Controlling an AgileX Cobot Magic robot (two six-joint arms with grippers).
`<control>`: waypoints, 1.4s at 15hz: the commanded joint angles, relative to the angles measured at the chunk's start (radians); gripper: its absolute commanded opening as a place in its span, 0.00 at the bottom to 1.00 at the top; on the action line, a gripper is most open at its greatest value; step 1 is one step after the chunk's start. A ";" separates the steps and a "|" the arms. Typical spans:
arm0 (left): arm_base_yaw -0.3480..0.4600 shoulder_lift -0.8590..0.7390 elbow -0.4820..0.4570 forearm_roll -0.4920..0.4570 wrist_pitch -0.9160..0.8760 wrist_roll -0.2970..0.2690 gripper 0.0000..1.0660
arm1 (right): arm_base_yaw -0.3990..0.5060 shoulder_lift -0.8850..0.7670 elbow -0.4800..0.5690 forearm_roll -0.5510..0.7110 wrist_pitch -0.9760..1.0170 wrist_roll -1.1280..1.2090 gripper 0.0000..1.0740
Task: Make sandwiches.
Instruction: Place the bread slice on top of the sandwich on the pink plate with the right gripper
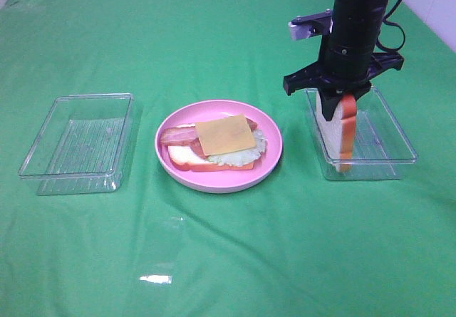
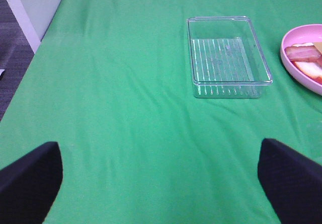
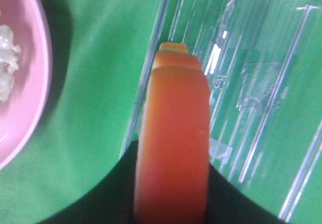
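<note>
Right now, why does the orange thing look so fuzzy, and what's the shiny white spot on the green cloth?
In the right wrist view, the bread slice sits so close to the camera that its crust blurs. In the exterior high view, the white spot is glare from overhead light on the green cloth.

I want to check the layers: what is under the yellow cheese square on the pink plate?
Under the cheese square lie bacon strips, lettuce and a bread slice. The cheese covers their middle parts.

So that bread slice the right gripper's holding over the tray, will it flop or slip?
The bread slice hangs on edge from the right gripper without sagging, so it is probably stiff. Its crust looks smooth and glossy, so it might slip.
</note>
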 commanded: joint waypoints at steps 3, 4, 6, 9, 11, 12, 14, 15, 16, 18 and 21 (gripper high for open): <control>0.001 -0.015 0.004 -0.003 -0.005 0.002 0.92 | 0.001 -0.139 -0.200 0.136 0.058 -0.067 0.13; 0.001 -0.015 0.004 -0.003 -0.005 0.002 0.92 | 0.001 -0.140 -0.202 0.199 0.051 -0.092 0.13; 0.001 -0.015 0.004 -0.003 -0.005 0.002 0.92 | 0.001 -0.117 -0.201 0.410 0.046 -0.179 0.13; 0.001 -0.015 0.004 -0.003 -0.005 0.002 0.92 | 0.002 -0.044 -0.201 0.689 0.043 -0.297 0.14; 0.001 -0.015 0.004 -0.003 -0.005 0.002 0.92 | 0.024 0.008 -0.201 0.776 0.031 -0.344 0.14; 0.001 -0.015 0.004 -0.003 -0.005 0.002 0.92 | 0.048 0.041 -0.201 0.781 0.006 -0.360 0.14; 0.001 -0.015 0.004 -0.003 -0.005 0.002 0.92 | 0.071 0.083 -0.201 0.781 -0.023 -0.368 0.14; 0.001 -0.015 0.004 -0.003 -0.005 0.002 0.92 | 0.071 0.105 -0.201 0.780 -0.031 -0.369 0.14; 0.001 -0.015 0.004 -0.003 -0.005 0.002 0.92 | 0.071 0.121 -0.201 0.780 -0.036 -0.369 0.14; 0.001 -0.015 0.004 -0.003 -0.005 0.002 0.92 | 0.071 0.145 -0.201 0.769 -0.048 -0.369 0.14; 0.001 -0.015 0.004 -0.003 -0.005 0.002 0.92 | 0.070 0.191 -0.201 0.762 -0.078 -0.369 0.15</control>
